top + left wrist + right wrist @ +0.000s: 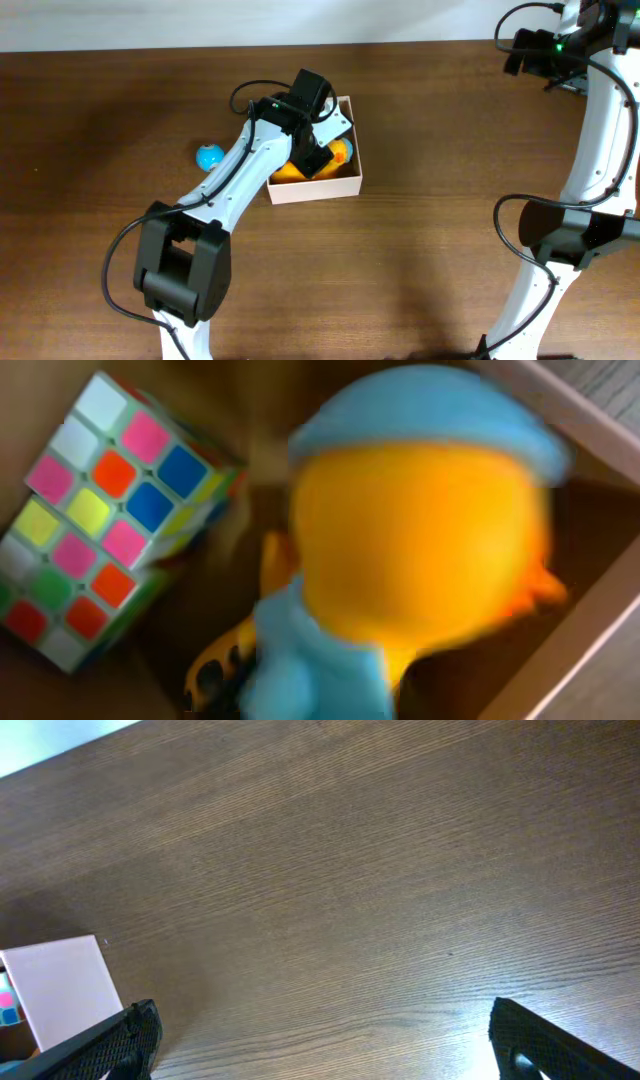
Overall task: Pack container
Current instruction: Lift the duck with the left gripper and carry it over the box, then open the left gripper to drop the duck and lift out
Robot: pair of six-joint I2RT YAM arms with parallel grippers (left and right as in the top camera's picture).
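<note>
Overhead, the left gripper (314,150) sits in the container (315,188) at mid-table, a ball (209,156) outside; I cannot tell its grip. Only its wrist view shows a cube (110,500) beside the duck (420,550). The right gripper (325,1035) hangs spread above the table (380,870).

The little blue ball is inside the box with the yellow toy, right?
Not quite. The blue ball is outside the box, lying on the table beside it. The yellow toy is inside the box, as you said. The overhead view shows this.
</note>
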